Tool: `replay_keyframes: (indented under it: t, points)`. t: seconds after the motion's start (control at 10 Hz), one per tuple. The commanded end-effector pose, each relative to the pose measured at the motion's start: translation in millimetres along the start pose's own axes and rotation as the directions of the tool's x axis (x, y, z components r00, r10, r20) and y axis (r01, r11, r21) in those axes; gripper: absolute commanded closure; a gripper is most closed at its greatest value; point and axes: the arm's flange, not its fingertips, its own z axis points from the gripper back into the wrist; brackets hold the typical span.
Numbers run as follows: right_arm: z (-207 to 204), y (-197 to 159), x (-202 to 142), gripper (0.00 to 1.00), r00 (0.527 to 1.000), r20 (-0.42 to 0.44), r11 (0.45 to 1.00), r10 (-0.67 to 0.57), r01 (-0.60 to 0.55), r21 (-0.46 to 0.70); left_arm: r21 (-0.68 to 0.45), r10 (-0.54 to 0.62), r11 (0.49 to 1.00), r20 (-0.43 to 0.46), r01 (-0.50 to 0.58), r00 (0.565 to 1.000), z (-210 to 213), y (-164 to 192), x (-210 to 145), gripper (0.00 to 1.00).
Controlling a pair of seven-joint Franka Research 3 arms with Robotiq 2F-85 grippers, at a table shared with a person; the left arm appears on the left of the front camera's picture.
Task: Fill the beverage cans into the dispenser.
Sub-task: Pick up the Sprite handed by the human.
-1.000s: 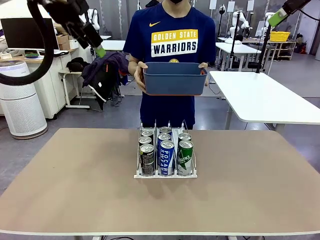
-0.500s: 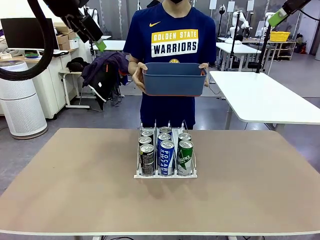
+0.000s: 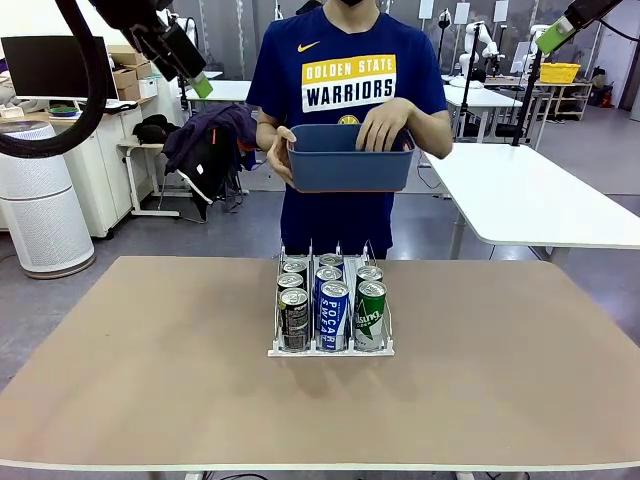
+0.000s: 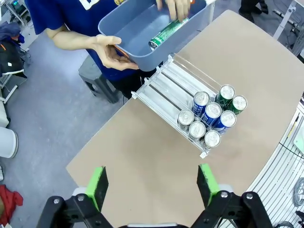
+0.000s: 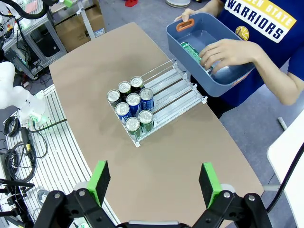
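The person's hand (image 3: 380,125) has just let go of the blue bin's (image 3: 345,165) rim and dipped inside onto a green can (image 4: 167,34), so another is probably bound for the dispenser (image 3: 330,351), whose front holds eight cans (image 3: 333,308). The bin hangs behind the dispenser; the left gripper (image 4: 152,172) and right gripper (image 5: 154,176), jaws apart and empty, hover high above it

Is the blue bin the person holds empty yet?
Not empty: a green can lies on its side inside the bin, beneath the person's hand.
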Motion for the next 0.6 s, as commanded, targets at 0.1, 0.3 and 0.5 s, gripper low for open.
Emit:
replay_keyframes:
  t: [0.1, 0.3, 0.5]
  points:
    - [-0.7, 0.6, -0.3, 0.0, 1.0, -0.001, 1.0, 0.0, 0.0, 0.001, -0.023, -0.032, 0.999, 0.051, 0.033, 0.998, 30.5, -4.6, 8.3, 0.0]
    - [-0.7, 0.6, -0.3, 0.0, 1.0, -0.001, 1.0, 0.0, 0.0, 0.001, -0.039, -0.058, 0.997, 0.096, 0.062, 0.994, 50.2, -7.7, 13.3, 0.0]
    - [-0.7, 0.6, -0.3, 0.0, 1.0, -0.001, 1.0, 0.0, 0.0, 0.001, -0.052, -0.061, 0.996, 0.105, 0.067, 0.993, 61.4, -3.1, 11.7, 0.0]
